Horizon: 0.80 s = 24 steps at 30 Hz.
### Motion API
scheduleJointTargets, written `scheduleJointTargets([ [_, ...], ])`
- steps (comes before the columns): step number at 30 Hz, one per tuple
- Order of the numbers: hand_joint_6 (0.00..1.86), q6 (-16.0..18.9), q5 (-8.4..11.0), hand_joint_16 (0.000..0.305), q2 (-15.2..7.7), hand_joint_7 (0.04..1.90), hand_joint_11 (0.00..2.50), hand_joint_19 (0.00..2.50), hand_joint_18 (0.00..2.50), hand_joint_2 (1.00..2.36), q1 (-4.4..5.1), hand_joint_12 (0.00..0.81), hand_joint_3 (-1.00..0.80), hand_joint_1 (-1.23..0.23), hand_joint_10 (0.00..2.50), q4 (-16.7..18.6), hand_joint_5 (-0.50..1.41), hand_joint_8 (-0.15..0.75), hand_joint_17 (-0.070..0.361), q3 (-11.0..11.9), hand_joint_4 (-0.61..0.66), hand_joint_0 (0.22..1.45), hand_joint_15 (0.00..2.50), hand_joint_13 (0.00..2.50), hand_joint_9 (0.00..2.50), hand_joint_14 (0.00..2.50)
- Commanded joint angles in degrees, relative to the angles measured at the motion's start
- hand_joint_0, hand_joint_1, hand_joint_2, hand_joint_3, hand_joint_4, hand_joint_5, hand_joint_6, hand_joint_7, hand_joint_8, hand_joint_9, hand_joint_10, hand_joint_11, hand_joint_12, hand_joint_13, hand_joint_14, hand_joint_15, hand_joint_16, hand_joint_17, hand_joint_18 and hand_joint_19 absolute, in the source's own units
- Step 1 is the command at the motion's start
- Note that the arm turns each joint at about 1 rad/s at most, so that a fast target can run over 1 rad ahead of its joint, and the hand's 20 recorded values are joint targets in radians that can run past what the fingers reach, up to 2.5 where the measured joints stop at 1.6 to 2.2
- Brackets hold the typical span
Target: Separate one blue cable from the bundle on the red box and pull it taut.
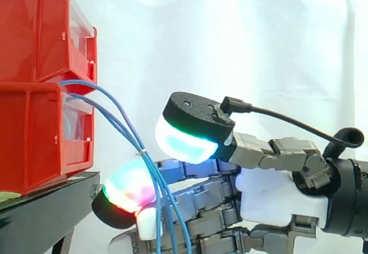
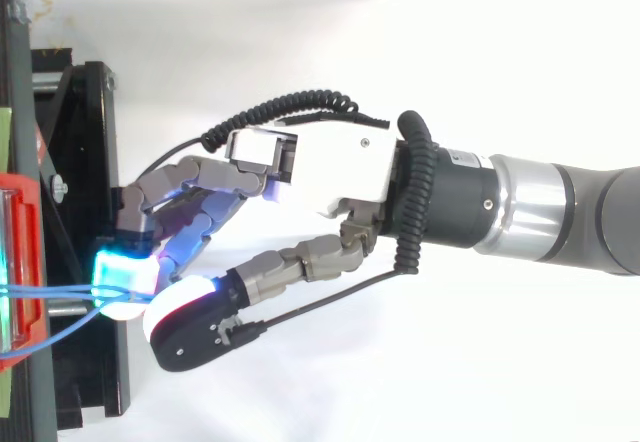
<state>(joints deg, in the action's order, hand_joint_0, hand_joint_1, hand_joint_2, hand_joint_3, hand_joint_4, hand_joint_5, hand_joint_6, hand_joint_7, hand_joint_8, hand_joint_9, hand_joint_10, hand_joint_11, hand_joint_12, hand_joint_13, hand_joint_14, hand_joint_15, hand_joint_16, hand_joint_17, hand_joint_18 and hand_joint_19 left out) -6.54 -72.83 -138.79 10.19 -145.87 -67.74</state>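
Several thin blue cables (image 1: 109, 107) come out between the two stacked red bins (image 1: 34, 139), arc down to the right, are bound by a small tie and then hang down in front of the fingers. My hand (image 1: 276, 196) reaches in from the right with its fingers half curled. The thumb pad (image 1: 184, 142) glows white and green above the cables, and a finger pad (image 1: 129, 185) glows red and green just left of them. From above, the cables (image 2: 60, 290) run from the red bin (image 2: 20, 252) into the gap between a cyan fingertip (image 2: 120, 272) and the thumb. Nothing is pinched.
The bins stand on a black stand (image 1: 46, 208), whose edge (image 2: 85, 162) lies right at the fingertips. A white curtain hangs behind. Free room lies to the right, where the arm (image 2: 560, 212) comes in.
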Motion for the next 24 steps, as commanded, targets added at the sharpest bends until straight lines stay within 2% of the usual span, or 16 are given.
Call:
scheduleJointTargets([
  [1,0.83,0.3,-0.29,0.043,0.0,0.86,0.40,0.37,0.51,1.01,-0.17,0.309,-0.31,-0.72,0.01,-2.2,-0.16,0.223,0.097,1.2,0.15,0.59,0.26,0.65,0.91,0.01],
  [6,0.87,1.4,-0.47,0.043,0.0,0.83,0.43,0.38,0.53,1.01,-0.35,0.311,-0.28,-0.73,0.02,-4.7,-0.17,0.223,0.097,2.4,0.14,0.59,0.28,0.67,0.91,0.01],
  [16,0.91,2.6,-0.91,0.043,0.3,0.78,0.47,0.39,0.57,1.01,-0.35,0.311,-0.28,-0.76,0.01,-5.7,-0.17,0.222,0.096,3.3,0.11,0.60,0.29,0.69,0.93,0.01],
  [18,0.92,2.6,-1.52,0.042,0.4,0.78,0.50,0.39,0.57,1.01,-0.35,0.314,-0.33,-0.76,0.02,-7.0,-0.16,0.224,0.095,4.2,0.12,0.62,0.30,0.70,0.98,0.01],
  [24,0.93,2.9,-1.70,0.042,0.4,0.82,0.55,0.40,0.61,1.01,-0.35,0.312,-0.41,-0.79,0.02,-9.3,-0.14,0.220,0.094,4.6,0.10,0.63,0.32,0.72,1.04,0.01],
])
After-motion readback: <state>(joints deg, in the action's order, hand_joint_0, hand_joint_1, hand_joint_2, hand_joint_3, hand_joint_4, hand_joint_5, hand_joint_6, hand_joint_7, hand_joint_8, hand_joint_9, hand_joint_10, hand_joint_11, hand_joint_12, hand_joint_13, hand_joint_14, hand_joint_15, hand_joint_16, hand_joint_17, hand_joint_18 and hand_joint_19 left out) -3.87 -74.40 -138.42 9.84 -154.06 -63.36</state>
